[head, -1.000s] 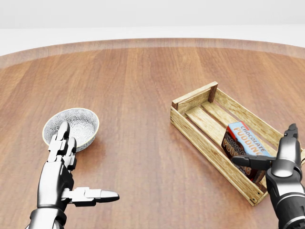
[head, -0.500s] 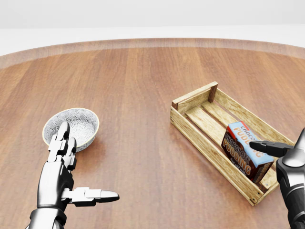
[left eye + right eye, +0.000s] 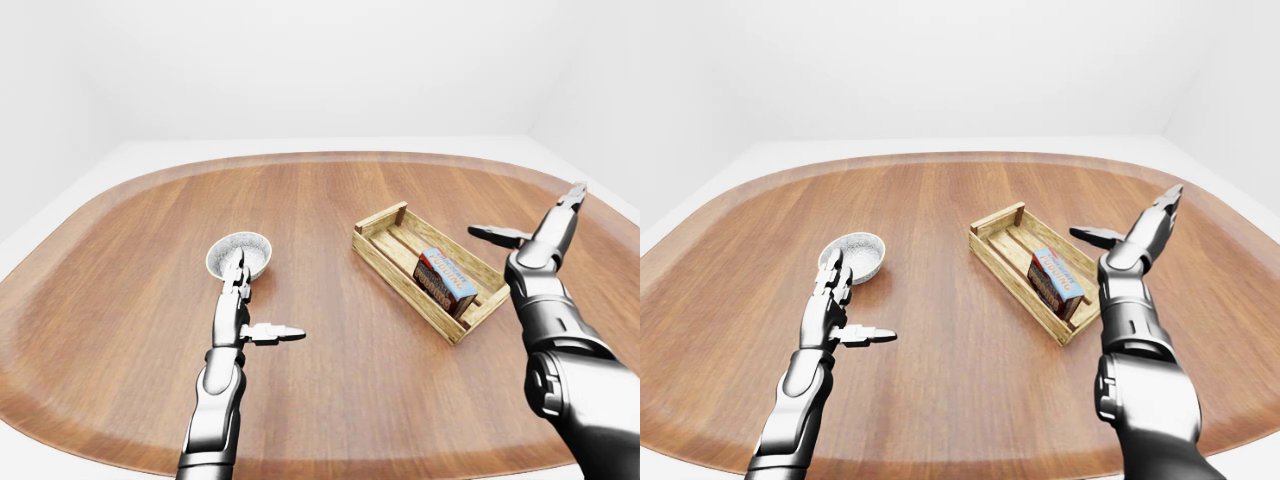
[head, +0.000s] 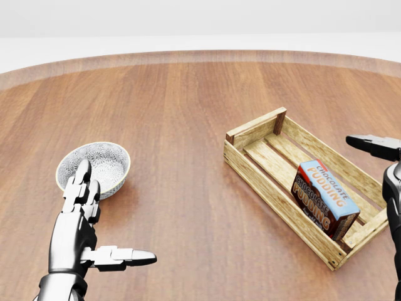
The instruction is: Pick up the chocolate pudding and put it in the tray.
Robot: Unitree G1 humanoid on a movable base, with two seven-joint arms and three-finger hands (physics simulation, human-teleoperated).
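Pudding (image 4: 324, 197), a blue, brown and red box lettered "CHOCOLATE PUDDING", lay inside the tray (image 4: 258, 172), toward the tray's lower-right end in the head view, tilted on a long edge with its lettered faces up. No hand touched it.

Left to right in the head view: the left hand (image 4: 84, 222) hovered over the table (image 4: 182, 113) at lower left, empty, its fingers stretched toward the top of the view and its thumb pointing right. The bowl (image 4: 94, 166), patterned grey and white, stood just above those fingertips; whether they touched its rim could not be told. The tray, a slatted wooden crate, lay diagonally right of centre, well apart from the bowl, one short end toward the top left.

The right hand (image 3: 545, 235) was raised to the right of the tray, clear of it, fingers spread and straight, holding nothing. In the head view only one dark finger showed at the right edge, beside the tray's far rail.
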